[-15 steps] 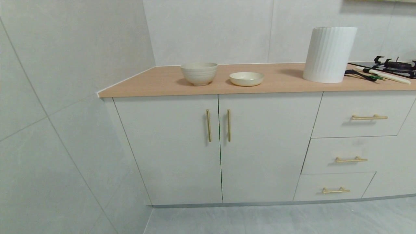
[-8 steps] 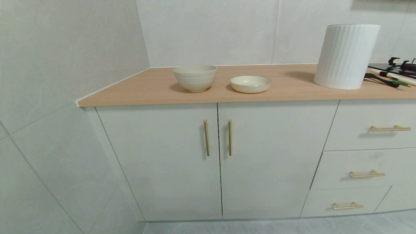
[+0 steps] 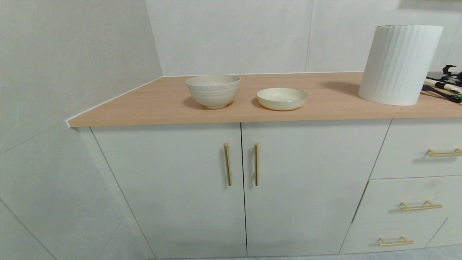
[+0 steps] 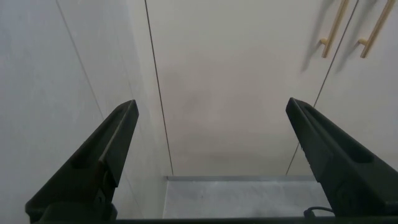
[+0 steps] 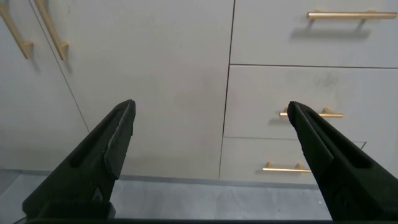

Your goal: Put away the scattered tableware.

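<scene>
Cream bowl [image 3: 213, 90] and dish [image 3: 282, 98] sit untouched on the counter [image 3: 144, 104], so I'd call this the approach: left gripper [image 4: 210, 104] and right gripper [image 5: 210, 104] hang low, jaws wide and empty, needing a lift to the bowl.

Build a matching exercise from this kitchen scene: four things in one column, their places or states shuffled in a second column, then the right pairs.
Things
1. ribbed beige deep bowl
2. shallow cream dish
3. tall white ribbed cylinder
4. white double cabinet doors

Places or states
A. shut, under the wooden counter
B. on the counter, farthest left of the three
C. on the counter, farthest right of the three
D. on the counter, between the other two

Pairs: 1-B, 2-D, 3-C, 4-A
</scene>
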Tool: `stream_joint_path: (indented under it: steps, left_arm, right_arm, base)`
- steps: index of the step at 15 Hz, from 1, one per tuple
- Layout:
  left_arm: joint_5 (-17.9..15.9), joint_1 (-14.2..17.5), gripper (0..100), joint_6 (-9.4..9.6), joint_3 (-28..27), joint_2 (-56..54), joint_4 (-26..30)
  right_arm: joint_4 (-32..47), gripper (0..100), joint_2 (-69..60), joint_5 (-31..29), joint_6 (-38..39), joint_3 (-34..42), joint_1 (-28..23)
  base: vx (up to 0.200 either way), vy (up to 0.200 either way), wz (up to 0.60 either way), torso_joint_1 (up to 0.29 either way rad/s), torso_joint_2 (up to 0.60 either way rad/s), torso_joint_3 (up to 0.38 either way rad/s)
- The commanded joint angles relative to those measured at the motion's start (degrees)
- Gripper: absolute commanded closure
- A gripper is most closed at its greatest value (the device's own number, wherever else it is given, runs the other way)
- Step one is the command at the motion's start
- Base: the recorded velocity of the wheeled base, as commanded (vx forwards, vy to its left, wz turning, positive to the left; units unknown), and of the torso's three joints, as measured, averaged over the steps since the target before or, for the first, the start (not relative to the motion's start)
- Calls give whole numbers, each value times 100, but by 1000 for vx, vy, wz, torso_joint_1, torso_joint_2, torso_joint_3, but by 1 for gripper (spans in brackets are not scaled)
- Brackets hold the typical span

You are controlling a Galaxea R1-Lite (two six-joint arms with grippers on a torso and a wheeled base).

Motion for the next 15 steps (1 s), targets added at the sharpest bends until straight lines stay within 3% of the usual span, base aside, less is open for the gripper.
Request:
stream_joint_path:
  steps: [1,7,8,10,12,15]
  left_arm:
    - [4,0,0,1,0,9,-1]
    - [4,0,0,45,0,9,-1]
    - [-5,0,0,53,0,9,-1]
    - [4,0,0,62,0,9,-1]
    - [-5,0,0,53,0,9,-1]
    - [-5,0,0,45,0,9,-1]
  right_arm:
    - [0,0,9,11,-26,0,0]
    - [-123,0,0,29,202,-264,0]
    - [-62,0,70,213,668,-835,9]
    - [360,0,404,1066,712,-1204,44]
    - [387,0,1564,2024,703,-1494,264]
    - [378,0,3806,2340,624,-2364,940]
  base:
    - [0,0,0,0,0,0]
    - [0,0,0,0,0,0]
    - [0,0,0,0,0,0]
    - [0,0,0,0,0,0]
    - [0,0,0,0,0,0]
    - [0,0,0,0,0,0]
